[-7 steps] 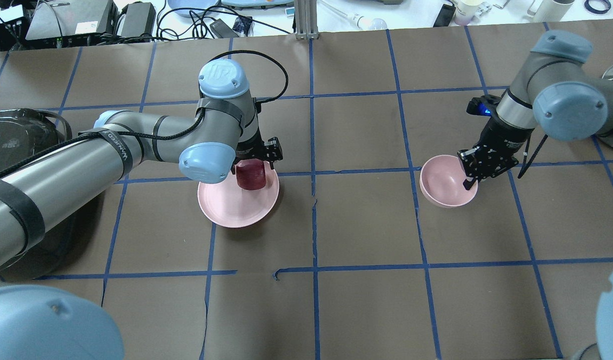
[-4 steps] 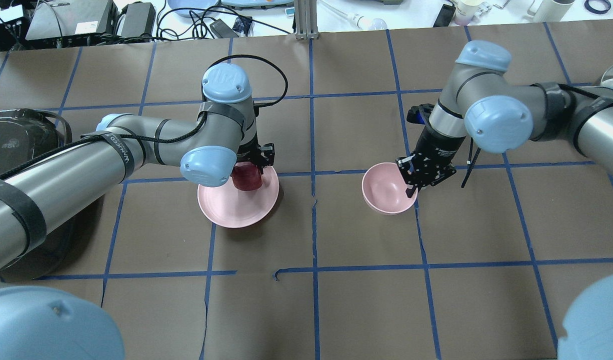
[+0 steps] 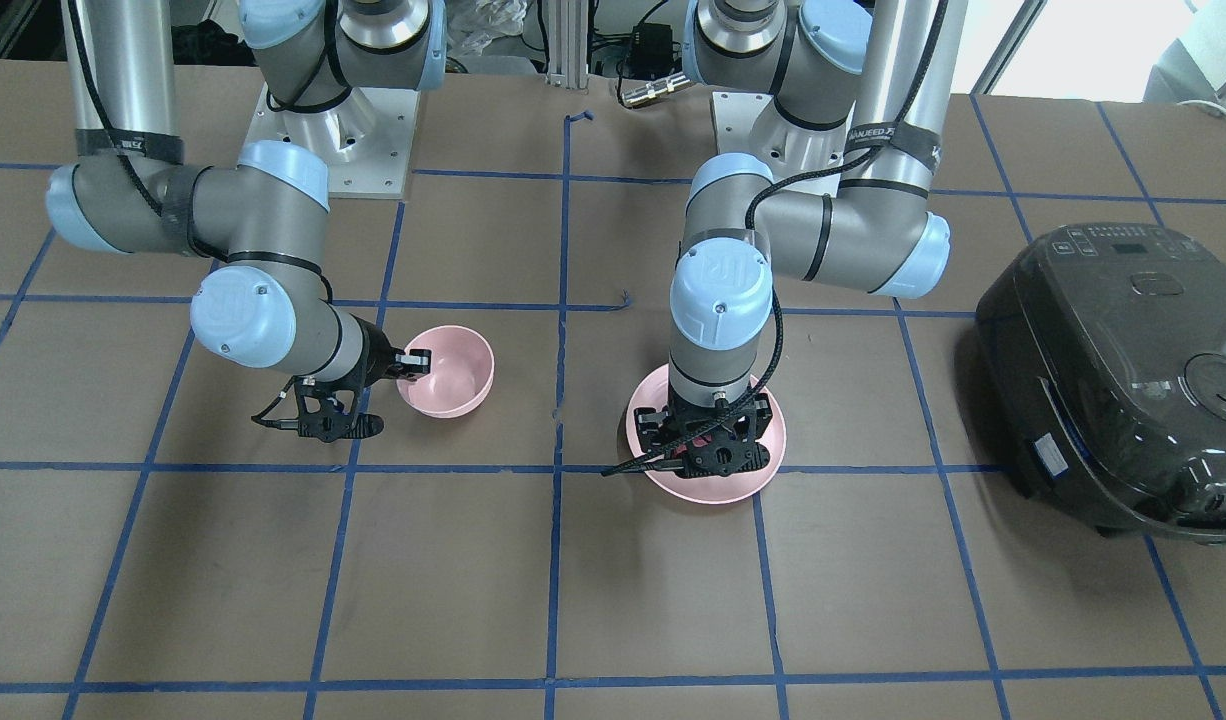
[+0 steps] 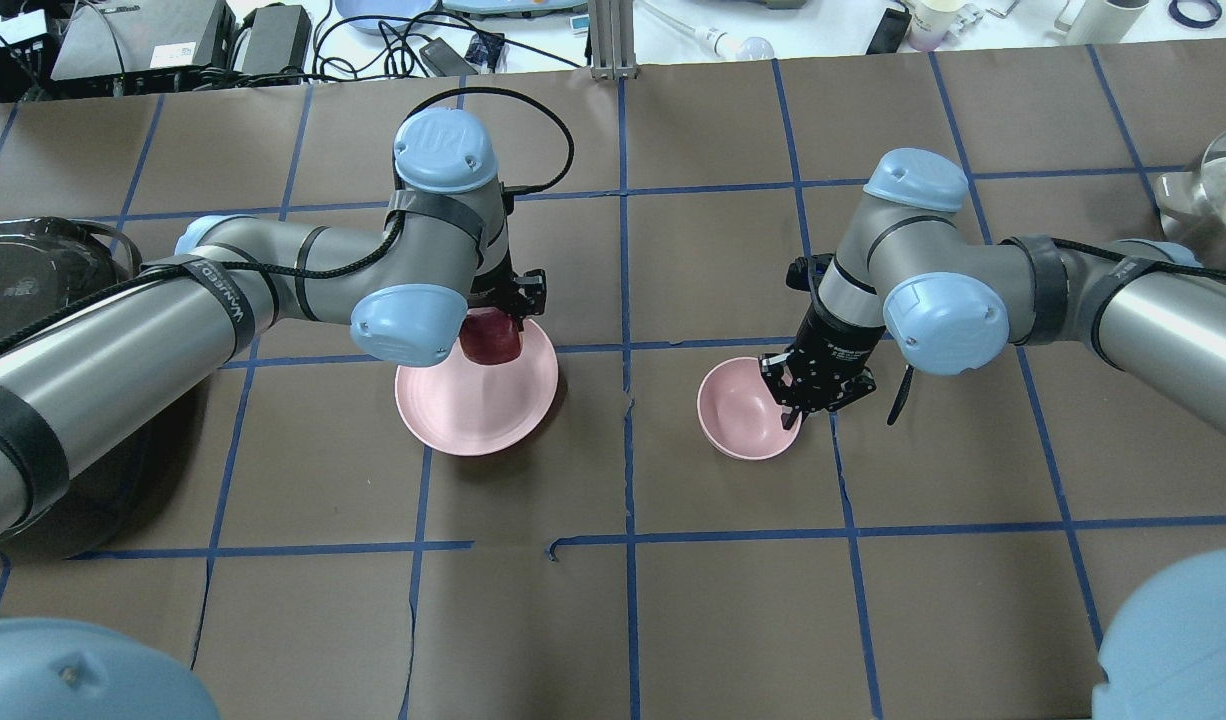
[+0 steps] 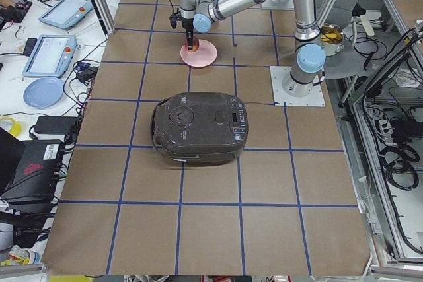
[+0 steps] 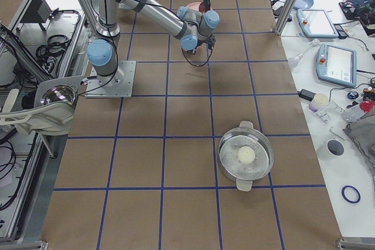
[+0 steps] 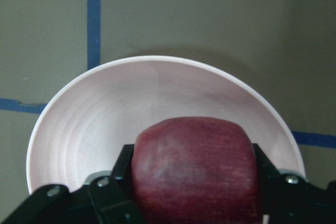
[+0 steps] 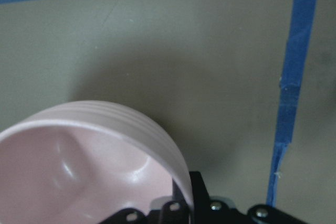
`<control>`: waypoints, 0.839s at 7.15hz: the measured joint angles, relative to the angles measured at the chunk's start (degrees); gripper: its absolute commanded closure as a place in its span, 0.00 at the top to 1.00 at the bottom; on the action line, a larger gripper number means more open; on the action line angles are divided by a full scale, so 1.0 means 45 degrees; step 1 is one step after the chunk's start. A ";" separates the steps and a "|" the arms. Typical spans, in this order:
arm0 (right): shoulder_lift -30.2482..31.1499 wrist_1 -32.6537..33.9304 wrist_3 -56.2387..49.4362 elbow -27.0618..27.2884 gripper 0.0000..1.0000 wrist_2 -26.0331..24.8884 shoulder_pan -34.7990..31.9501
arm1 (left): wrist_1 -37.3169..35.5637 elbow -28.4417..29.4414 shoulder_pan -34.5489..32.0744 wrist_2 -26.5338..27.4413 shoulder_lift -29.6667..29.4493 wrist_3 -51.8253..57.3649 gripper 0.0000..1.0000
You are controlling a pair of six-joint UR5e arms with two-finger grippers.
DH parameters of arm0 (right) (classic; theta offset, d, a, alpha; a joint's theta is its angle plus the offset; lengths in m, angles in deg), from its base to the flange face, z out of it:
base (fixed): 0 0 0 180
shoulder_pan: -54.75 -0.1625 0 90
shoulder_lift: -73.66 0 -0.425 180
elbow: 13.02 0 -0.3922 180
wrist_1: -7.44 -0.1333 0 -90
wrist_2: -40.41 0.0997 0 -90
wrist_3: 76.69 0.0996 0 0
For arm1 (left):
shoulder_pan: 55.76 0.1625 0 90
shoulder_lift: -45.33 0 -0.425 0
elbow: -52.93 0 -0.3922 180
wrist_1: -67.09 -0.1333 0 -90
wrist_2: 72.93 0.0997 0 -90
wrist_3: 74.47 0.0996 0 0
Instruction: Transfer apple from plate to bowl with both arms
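Observation:
My left gripper (image 4: 492,332) is shut on the dark red apple (image 4: 490,340) and holds it just above the far part of the pale pink plate (image 4: 473,415). The left wrist view shows the apple (image 7: 197,174) between both fingers (image 7: 116,178), over the plate's rim (image 7: 157,62). My right gripper (image 4: 796,415) is shut on the right rim of the small pink bowl (image 4: 738,410), which is right of the plate. The right wrist view shows the bowl (image 8: 79,166) pinched at its rim. The front view shows the bowl (image 3: 453,365) and the plate (image 3: 718,488) about one grid square apart.
A dark rice cooker (image 3: 1113,370) stands on the table on the robot's left, also seen in the overhead view (image 4: 33,265). A metal pot with a pale ball (image 6: 246,155) stands at the far right. Blue tape lines grid the brown table.
My right arm has brought the bowl leftward, from the right side to near the plate. My left gripper has shifted slightly with the apple in it.

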 measured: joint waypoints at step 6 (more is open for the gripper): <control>0.1075 -0.2251 -0.0042 -0.3088 1.00 -0.0891 0.0441 | 0.0112 0.1006 -0.1788 -0.0533 0.0408 -0.1347 0.21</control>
